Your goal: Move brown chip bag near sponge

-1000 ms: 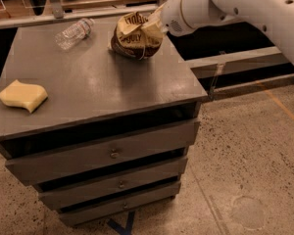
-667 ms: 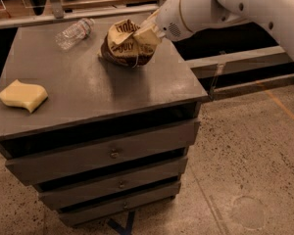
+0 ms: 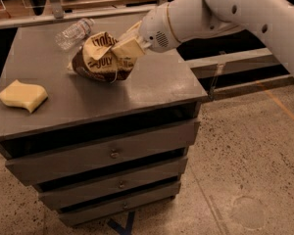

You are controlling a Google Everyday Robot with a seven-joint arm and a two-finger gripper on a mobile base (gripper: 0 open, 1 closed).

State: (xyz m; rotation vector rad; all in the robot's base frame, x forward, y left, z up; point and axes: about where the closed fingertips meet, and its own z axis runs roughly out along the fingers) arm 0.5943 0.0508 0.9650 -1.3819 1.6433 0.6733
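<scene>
Counting one of each: grey cabinet carrying three drawers, white arm, brown chip bag, clear water bottle, sponge, gripper. The arm is angling down and left from the upper right edge, with its forearm crossing over the cabinet's back right corner and the wrist pointing at the bag. The gripper is sitting at the bag's upper right side, with its cream fingers pinching the bag's crumpled top. The bag is hanging tilted over the middle-back of the cabinet top; can't tell if its base is touching the surface. The bottle is lying on its side at the back, just behind the bag. The sponge is lying flat near the front left edge, well apart from the bag.
</scene>
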